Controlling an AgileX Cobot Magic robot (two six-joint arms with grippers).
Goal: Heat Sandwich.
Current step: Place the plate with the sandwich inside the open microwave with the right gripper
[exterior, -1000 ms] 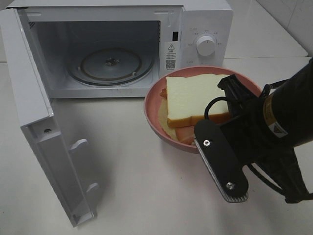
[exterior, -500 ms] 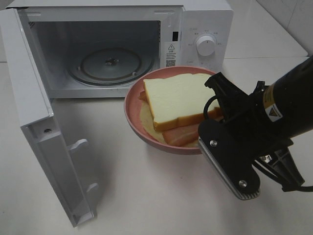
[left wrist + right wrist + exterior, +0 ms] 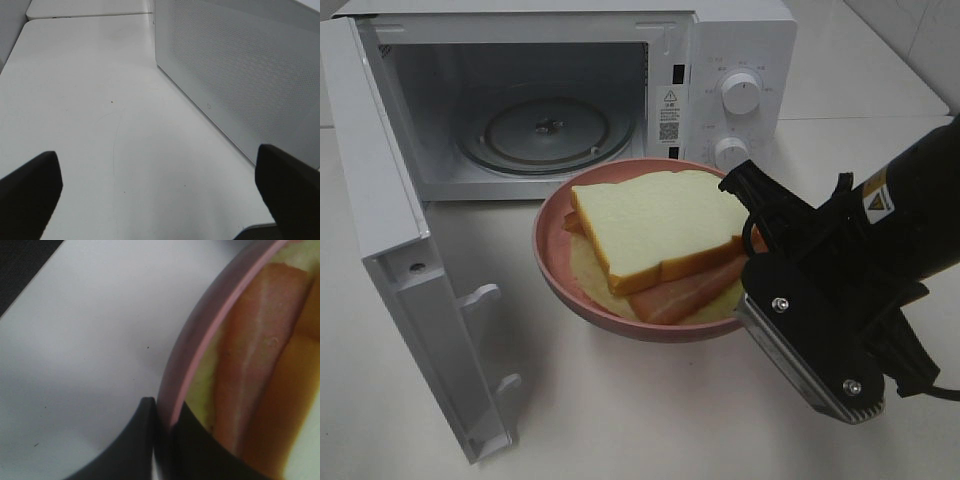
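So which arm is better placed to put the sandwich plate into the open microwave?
Right. The right hand is shut on the pink plate at its rim, holding the sandwich before the open microwave. The left hand is open, empty, away from the plate.

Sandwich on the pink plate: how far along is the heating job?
Done: the microwave door stands open, and the right tool grips the pink plate by its rim. In hand: plate and sandwich are in front of the opening. Left: set it on the glass turntable, shut the door, turn the dial.
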